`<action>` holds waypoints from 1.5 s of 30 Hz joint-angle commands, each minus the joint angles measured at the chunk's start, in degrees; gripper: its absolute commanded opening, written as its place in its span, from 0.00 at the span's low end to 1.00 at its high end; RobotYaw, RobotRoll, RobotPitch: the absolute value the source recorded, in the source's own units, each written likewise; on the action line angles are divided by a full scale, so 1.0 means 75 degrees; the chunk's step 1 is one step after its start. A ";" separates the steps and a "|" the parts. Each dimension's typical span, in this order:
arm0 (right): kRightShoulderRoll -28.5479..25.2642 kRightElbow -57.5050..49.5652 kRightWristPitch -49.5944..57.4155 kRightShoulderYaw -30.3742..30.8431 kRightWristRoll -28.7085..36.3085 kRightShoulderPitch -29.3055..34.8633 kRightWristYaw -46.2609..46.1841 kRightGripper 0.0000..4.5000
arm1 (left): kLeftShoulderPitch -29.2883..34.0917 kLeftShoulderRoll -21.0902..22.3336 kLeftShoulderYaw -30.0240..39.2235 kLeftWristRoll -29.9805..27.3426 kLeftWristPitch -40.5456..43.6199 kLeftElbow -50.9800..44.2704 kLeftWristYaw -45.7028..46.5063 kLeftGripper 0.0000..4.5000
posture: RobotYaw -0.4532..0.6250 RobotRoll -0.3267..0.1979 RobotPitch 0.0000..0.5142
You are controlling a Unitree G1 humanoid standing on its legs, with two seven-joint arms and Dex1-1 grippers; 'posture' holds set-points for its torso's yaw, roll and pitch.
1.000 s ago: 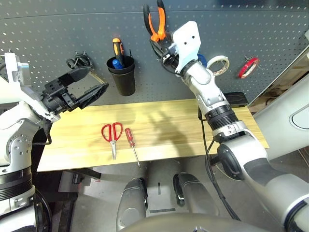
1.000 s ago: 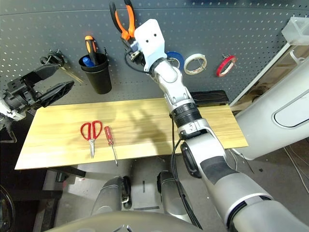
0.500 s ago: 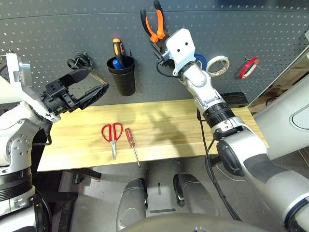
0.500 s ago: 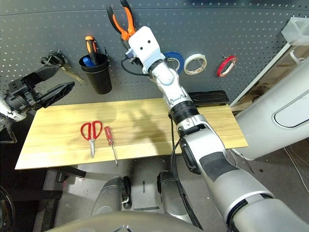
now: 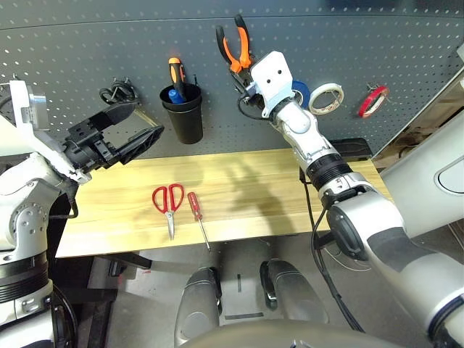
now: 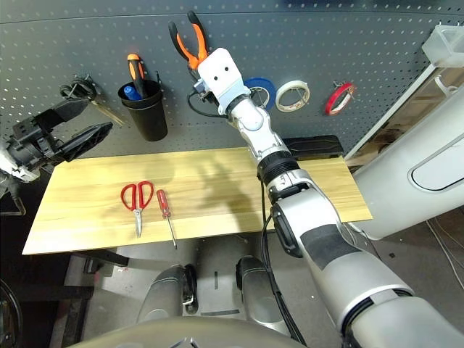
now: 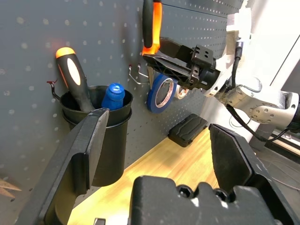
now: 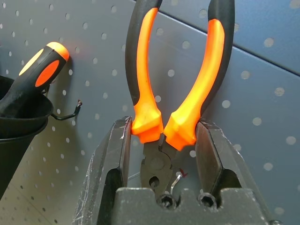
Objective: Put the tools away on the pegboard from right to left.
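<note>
1. High at the top centre of the left eye view, the right gripper (image 5: 245, 71) reaches up against the pegboard (image 5: 87, 43), its silver forearm rising steeply from the lower right.
2. Its two black fingers (image 8: 112, 154) pinch the head of the orange-handled pliers (image 5: 234, 40), one on each side just below the handles.
3. At the left edge of that view, the left gripper (image 5: 127, 130) hangs level above the wooden table (image 5: 290, 196), fingers spread wide and holding nothing.
4. Seen from the right wrist, a thin metal hook (image 8: 176, 179) sits at the pliers' pivot; seen from the left wrist, a blue tape roll (image 7: 161, 91) hangs just beside the right gripper.
5. Handles point up and head down, the pliers' long axis near vertical against the board.
6. On the table at lower left lie the red-handled scissors (image 5: 169, 203) and small red-handled screwdriver (image 5: 197, 215), side by side, tips toward the frame's bottom.
7. Far right on the board hangs the thin red tape ring (image 5: 372, 101).
</note>
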 commanded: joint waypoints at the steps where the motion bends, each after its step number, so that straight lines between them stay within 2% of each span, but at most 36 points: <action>1: -0.0094 0.0231 -0.0118 -0.0146 0.0018 -0.0142 -0.0048 0.46 | 0.0124 -0.0039 0.0015 -0.0101 0.0083 -0.0183 0.0039 1.00 | 0.46 0.62 0.21; 45: -0.0152 0.0608 0.0606 -0.0190 -0.0043 0.0440 0.0019 0.46 | 0.0065 -0.0251 -0.0226 -0.0107 0.0112 -0.0274 0.0139 1.00 | 0.45 0.62 0.22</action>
